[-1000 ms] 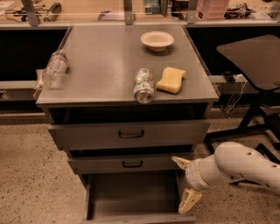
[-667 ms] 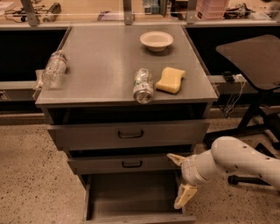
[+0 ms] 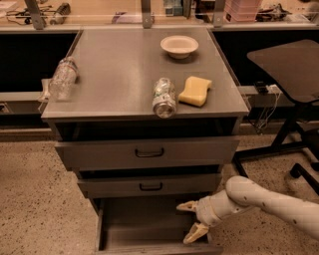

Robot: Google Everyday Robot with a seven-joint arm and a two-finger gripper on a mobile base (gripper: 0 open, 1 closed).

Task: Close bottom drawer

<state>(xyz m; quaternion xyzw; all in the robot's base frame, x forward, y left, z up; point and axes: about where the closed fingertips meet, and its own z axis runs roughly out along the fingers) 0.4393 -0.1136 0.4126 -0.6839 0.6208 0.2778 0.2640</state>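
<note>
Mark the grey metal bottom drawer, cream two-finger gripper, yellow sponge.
grey metal bottom drawer [image 3: 142, 216], camera view, bare interior floor.
cream two-finger gripper [image 3: 184, 223], camera view, midway between open fingertips, over drawer's right side.
yellow sponge [image 3: 195, 91], camera view, top face.

You have a speckled floor [image 3: 30, 199] under warm light, a dark side table [image 3: 289, 64] at the view's right, perhaps a chair foot [image 3: 304, 172] below it, and a cluttered bench [image 3: 99, 15] behind.

White bowl [image 3: 179, 46], yellow sponge [image 3: 195, 91] beside a tipped can [image 3: 164, 97], plastic bottle [image 3: 63, 78] lying far left, dark table [image 3: 289, 64]
</note>
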